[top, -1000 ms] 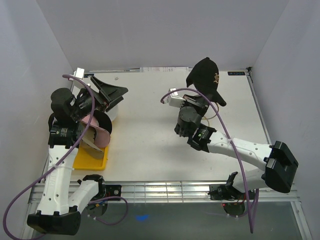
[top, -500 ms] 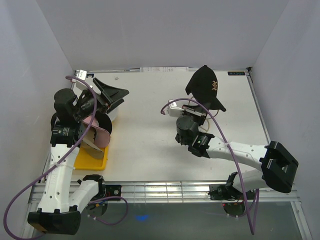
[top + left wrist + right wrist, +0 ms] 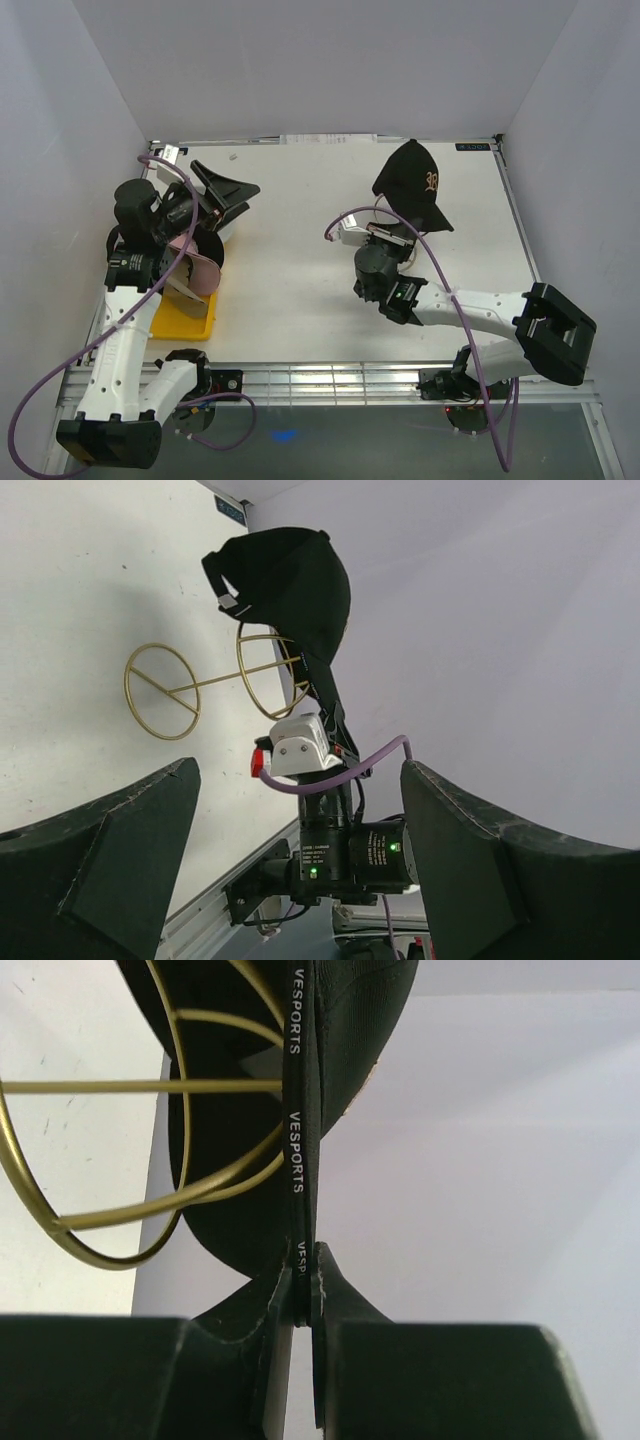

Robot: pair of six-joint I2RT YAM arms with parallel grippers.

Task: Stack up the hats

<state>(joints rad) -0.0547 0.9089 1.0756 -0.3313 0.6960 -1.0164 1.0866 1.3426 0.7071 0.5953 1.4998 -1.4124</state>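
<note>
The right gripper (image 3: 303, 1280) is pressed together on the thin rim of the black cap with gold monogram (image 3: 413, 176), pinching the edge band printed "VESPORTS", with only that strip of fabric between the fingers. The cap is held up at about 1 o'clock on the tabletop (image 3: 300, 270), its crown upward and its brim pointing toward 5 o'clock. Its hollow sits against one ring of the gold wire stand (image 3: 165, 690), and the wires curve partly inside it, while the stand's other ring lies out toward 9 o'clock in the left wrist view. The left gripper (image 3: 226, 190) is spread wide at about 10 o'clock and holds nothing. Just at its 7 o'clock a pink cap (image 3: 196, 256) rests with other hats above the yellow tray (image 3: 188, 322).
</note>
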